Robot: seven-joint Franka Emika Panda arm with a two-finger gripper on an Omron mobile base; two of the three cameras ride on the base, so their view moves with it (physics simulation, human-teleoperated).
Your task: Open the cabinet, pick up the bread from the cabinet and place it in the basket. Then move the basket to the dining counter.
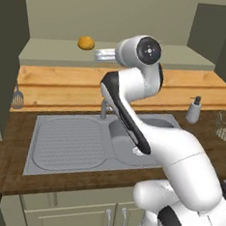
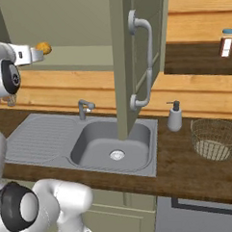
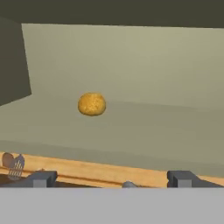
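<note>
Cabinet [image 2: 134, 64] open; end effector [image 3: 111, 178] spread wide, empty, just short of the bread [image 3: 92, 104] on the shelf [image 1: 57, 49]

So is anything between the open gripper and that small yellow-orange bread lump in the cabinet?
No. In the hand view, only bare cabinet shelf separates the gripper from the bread.

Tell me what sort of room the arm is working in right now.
A kitchen, by the look of it: a steel sink with a tap set in a dark wood worktop, a soap dispenser beside it, and an open wall cabinet holding bread.
</note>
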